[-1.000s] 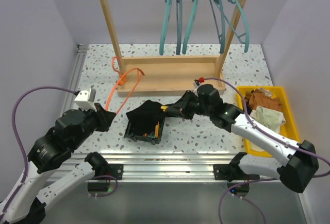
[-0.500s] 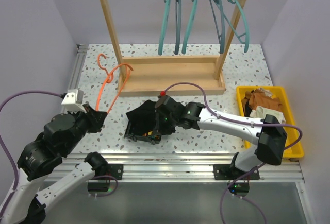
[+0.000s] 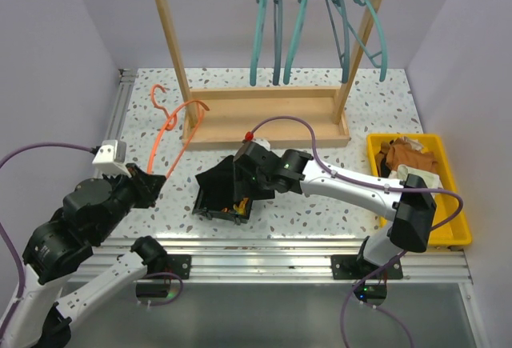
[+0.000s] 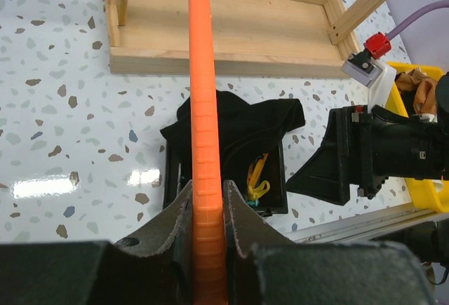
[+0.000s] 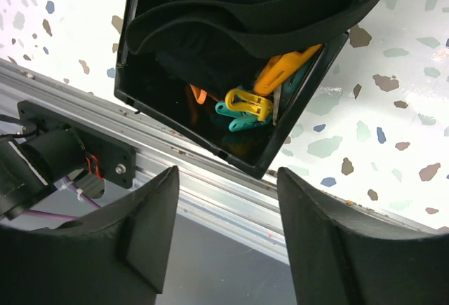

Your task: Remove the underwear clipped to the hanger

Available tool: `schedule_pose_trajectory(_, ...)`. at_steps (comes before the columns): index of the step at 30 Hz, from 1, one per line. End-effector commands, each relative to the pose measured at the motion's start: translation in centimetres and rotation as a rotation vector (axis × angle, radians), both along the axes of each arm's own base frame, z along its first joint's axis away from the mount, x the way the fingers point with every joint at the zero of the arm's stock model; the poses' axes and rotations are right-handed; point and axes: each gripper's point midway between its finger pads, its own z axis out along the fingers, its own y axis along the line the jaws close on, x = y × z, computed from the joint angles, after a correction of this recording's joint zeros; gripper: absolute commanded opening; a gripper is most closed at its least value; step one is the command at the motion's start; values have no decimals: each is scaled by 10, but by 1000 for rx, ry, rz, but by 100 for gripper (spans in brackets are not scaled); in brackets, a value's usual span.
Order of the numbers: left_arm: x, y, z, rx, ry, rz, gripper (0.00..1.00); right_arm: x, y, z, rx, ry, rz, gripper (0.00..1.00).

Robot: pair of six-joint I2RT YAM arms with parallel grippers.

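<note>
Left wrist shows my left gripper (image 4: 208,207) clamped on the orange hanger (image 4: 200,109). My right gripper (image 5: 224,228) hangs with fingers apart over the black tray (image 5: 182,133). The black underwear (image 5: 231,3) lies draped across that tray.

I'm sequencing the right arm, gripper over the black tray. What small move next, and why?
Probably lift the right gripper away from the black tray: its jaws stand open and empty, clips lie inside, and the black garment drapes its rim, apart from the orange hanger in the left gripper.

Underwear (image 3: 218,175) lies over the box (image 3: 214,213); hanger (image 4: 200,109) left, rack (image 3: 264,120) behind, bin (image 3: 454,192) right.
</note>
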Motion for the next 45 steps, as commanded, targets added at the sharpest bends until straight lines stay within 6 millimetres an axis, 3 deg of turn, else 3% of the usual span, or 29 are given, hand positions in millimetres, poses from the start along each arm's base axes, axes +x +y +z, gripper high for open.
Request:
schedule_pose_trajectory(1, -4, -2, 18, -43, -40, -25, 0, 7, 1, 8, -6, -36, 0, 63)
schedule_pose_trajectory(11, -6, 6, 21, -51, -44, 7, 0, 29, 24, 20, 93, -101, -100, 69)
schedule_pose_trajectory(18, -14, 14, 21, -62, -38, 27, 0, 57, 29, 18, 265, -119, -422, 73)
schedule_pose_trajectory(26, -15, 12, 20, -69, -37, 16, 0, 68, 24, -10, 259, -44, -673, 77)
schedule_pose_trajectory(34, -16, 11, 19, -64, -34, 5, 0, 84, 33, -24, 296, 0, -779, 69)
schedule_pose_trajectory(35, -16, 11, 19, -62, -36, 3, 0, 85, 33, -27, 293, 18, -784, 66)
schedule_pose_trajectory(37, -16, 11, 19, -62, -38, 2, 0, 87, 39, -29, 315, 26, -783, 41)
schedule_pose_trajectory(39, -16, 10, 20, -60, -40, -2, 0, 88, 40, -31, 320, 41, -789, 26)
schedule_pose_trajectory(40, -16, 10, 20, -61, -41, -2, 0, 88, 39, -32, 318, 46, -790, 7)
schedule_pose_trajectory(41, -16, 10, 21, -57, -43, -10, 0, 87, 39, -32, 323, 60, -782, 0)
schedule_pose_trajectory(42, -16, 9, 21, -59, -45, -12, 0, 87, 39, -35, 332, 64, -770, 0)
schedule_pose_trajectory(45, -17, 9, 25, -53, -54, -22, 0, 86, 43, -16, 488, 62, -717, 0)
